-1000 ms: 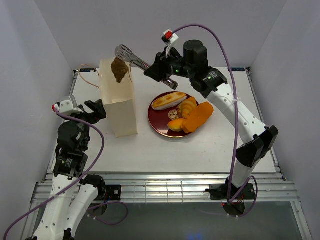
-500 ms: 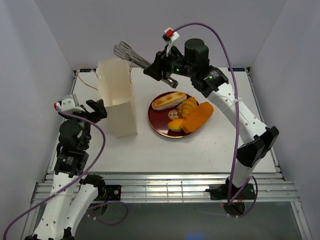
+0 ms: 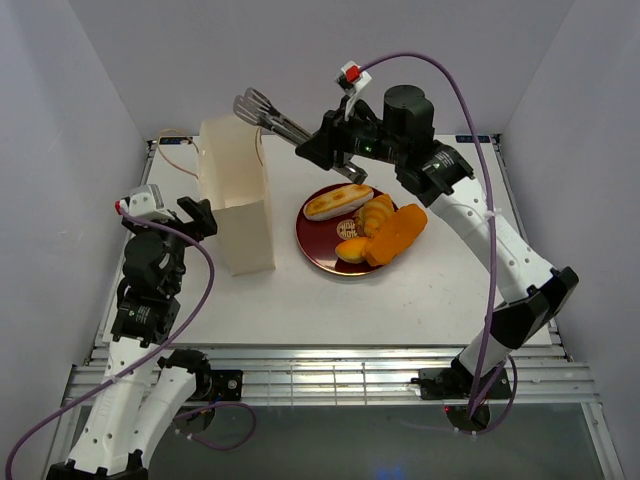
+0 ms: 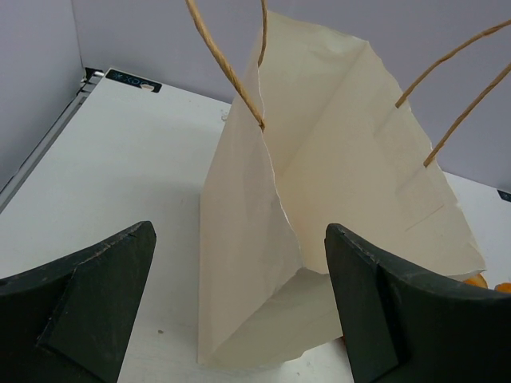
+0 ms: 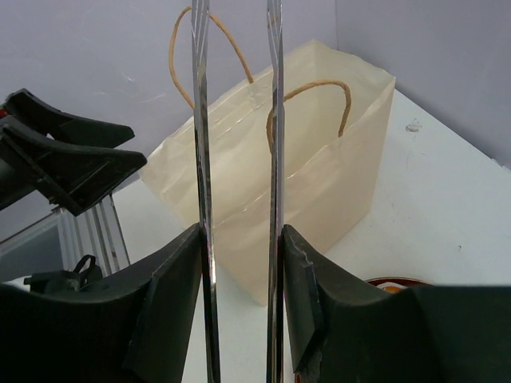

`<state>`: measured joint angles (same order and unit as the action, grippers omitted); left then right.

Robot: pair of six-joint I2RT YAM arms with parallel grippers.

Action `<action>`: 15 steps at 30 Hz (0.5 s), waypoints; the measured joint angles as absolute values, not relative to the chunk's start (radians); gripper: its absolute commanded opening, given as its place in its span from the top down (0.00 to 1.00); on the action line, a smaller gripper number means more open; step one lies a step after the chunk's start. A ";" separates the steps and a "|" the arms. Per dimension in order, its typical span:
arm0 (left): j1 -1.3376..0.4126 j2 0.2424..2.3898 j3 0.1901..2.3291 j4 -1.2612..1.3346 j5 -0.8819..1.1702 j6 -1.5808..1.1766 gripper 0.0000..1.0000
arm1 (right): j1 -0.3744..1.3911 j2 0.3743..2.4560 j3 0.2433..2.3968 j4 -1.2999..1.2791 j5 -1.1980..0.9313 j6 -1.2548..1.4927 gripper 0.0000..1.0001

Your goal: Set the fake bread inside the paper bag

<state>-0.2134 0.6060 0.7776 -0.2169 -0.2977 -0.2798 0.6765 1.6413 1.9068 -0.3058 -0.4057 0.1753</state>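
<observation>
The cream paper bag [image 3: 236,196] stands upright at the left of the table; it also shows in the left wrist view [image 4: 319,215] and the right wrist view [image 5: 303,167]. My right gripper [image 3: 335,150] is shut on the silver tongs [image 3: 270,115], whose empty ends hang above the bag's right side; the tongs' two arms [image 5: 275,159] run up between my fingers [image 5: 303,295]. Fake bread lies on the dark red plate [image 3: 312,245]: a long cream-striped roll [image 3: 338,200], a ridged croissant [image 3: 377,212], a flat orange slab [image 3: 397,232]. My left gripper [image 3: 192,215] is open, just left of the bag.
The bag's brown string handles [image 4: 231,72] stick up above its open mouth. White walls close in the table on the left, back and right. A metal rail [image 3: 330,365] runs along the near edge.
The brown pastry that hung from the tongs over the bag is gone from view and the tongs are empty. My right arm has shifted slightly right.
</observation>
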 measured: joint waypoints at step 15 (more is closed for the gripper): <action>-0.213 0.637 0.778 -0.232 -0.303 -0.282 0.03 | 0.677 1.382 1.608 -0.242 -0.356 0.171 0.53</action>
